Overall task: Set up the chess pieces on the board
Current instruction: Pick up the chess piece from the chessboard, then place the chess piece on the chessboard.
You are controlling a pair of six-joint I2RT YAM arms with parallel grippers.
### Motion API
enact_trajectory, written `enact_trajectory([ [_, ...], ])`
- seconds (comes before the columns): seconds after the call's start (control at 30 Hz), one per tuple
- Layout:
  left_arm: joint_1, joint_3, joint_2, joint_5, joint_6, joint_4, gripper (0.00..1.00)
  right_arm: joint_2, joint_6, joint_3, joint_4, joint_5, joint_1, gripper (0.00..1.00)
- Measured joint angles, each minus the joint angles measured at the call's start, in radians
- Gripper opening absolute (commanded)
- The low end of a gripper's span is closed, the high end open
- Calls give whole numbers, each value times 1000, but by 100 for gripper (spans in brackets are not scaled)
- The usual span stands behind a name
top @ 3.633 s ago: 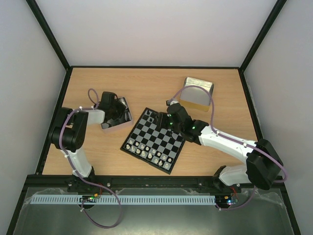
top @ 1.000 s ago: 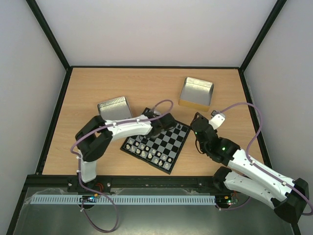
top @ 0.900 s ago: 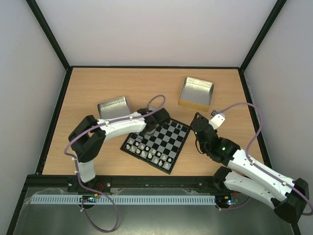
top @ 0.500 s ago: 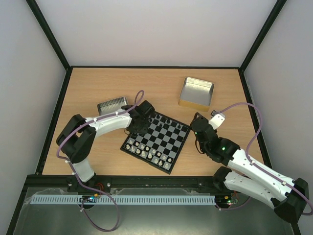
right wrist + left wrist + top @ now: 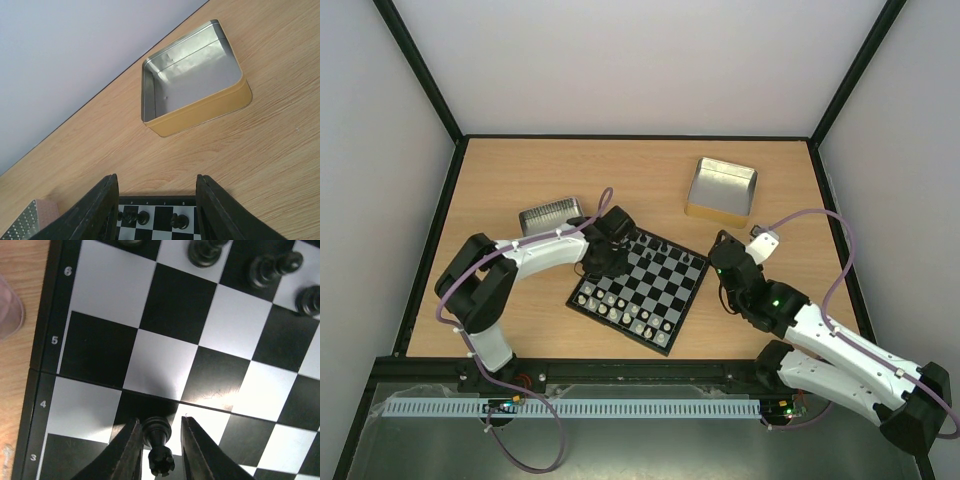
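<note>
1. Chess pieces (image 5: 670, 247) in black line the far right edge of the board (image 5: 655, 282), which lies cornerwise mid-table. From above they are too small to tell by type.
2. One black piece (image 5: 157, 432) sits between the fingers of the left gripper (image 5: 160, 420), at a dark square in the row marked 4, near the board's left rim. Whether it stands there or hangs above is unclear.
3. Those fingers stand close on either side, with a sliver of gap showing at one side. It cannot be told whether they pinch it. From above, the arm's own wrist hides the grip.
4. Further black pieces at the top of the left wrist view are cut off by the frame.
5. Pale pieces (image 5: 625, 310) fill the board's near left rows.
6. The right gripper (image 5: 156, 182) hovers by the board's right corner, jaws apart and empty. Its camera catches only a strip of board.
7. An open tin (image 5: 718, 210) sits far right, well apart. A tray (image 5: 548, 215) is partly hidden behind the left arm.
</note>
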Motion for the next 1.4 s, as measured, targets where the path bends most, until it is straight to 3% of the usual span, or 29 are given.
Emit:
enact_trajectory([
  [0.17,0,0,0,-7,-5,-3,7,2,0,0,0,-2,0,41],
  [0.43,-13,38,-4,5,5,-14,6,-21,0,0,-2,0,0,41],
  [0.67,-84,243,13,27,17,-3,7,-122,3,3,-36,32,0,41],
  [1.07,-202,559,298,41,33,14,8,-280,26,4,-151,122,0,41],
  [1.4,-276,727,431,-21,52,-37,10,-315,48,4,-213,153,0,42],
])
